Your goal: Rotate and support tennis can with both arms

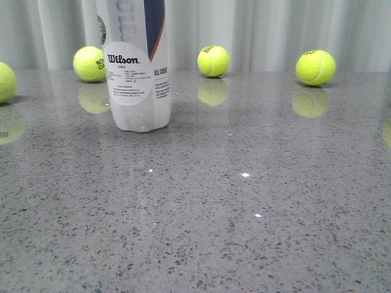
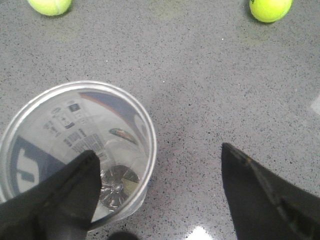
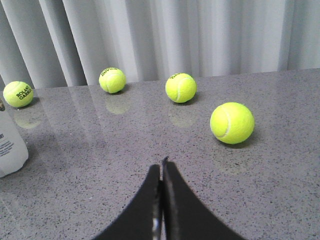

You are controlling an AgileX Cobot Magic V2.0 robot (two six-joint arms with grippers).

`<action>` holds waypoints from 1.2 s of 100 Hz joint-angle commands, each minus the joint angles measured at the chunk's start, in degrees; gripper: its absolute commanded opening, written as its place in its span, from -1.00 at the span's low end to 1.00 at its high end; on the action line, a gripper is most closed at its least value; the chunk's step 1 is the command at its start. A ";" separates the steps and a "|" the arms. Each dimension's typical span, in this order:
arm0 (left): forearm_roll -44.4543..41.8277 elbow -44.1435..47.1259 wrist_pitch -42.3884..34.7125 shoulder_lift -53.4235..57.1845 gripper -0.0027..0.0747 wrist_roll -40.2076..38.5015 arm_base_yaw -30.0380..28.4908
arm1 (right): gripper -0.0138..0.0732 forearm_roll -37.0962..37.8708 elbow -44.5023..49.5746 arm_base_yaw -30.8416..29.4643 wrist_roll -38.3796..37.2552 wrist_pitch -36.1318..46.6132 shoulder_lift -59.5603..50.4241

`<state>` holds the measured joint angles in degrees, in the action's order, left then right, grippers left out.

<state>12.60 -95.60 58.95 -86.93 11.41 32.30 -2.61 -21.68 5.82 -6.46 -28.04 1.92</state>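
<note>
Tennis can point(image 1: 137, 67) stands upright on the grey counter point(image 1: 244, 207), mouth up, apparently empty. Left gripper point(image 2: 155, 190) hangs above it, jaws wide apart: one finger point(image 2: 65, 195) overlaps the can's open mouth, the other sits well outside the silver rim point(image 2: 150, 135). Not clamped on anything.

Risks, judged from this:
- A finger looks lined up over the mouth rather than outside the wall; descending so could strike the rim and tip a light can
- A one-sided push on a tall, narrow can would slide or topple it; the polished counter looks slick
- Right gripper point(image 3: 161, 175), jaws pressed together, sits well apart from the can and gives no support yet

Views differ:
- Left wrist view alone shows down the can's interior and the finger-to-rim alignment
- Front view shows the Wilson label point(image 1: 129, 76) and upright base, but no gripper
- Right wrist view catches only the can's lower edge point(image 3: 11, 147), plus tennis balls point(image 3: 232, 122) scattered beyond it
</note>
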 commanded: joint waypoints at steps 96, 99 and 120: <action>1.24 32.67 -41.08 27.55 -0.99 2.13 0.20 | -0.83 -0.03 -1.23 -0.33 0.32 4.69 0.69; 1.04 34.40 -42.45 28.58 -0.99 2.13 0.20 | -0.83 -0.03 -1.23 -0.33 0.32 4.69 0.69; -1.27 46.15 -47.71 35.77 -0.99 2.13 0.20 | -0.83 -0.03 -1.23 -0.33 0.32 4.69 0.69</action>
<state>11.72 -51.99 17.88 -54.71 13.59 32.30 -2.61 -21.68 5.82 -6.46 -28.04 1.92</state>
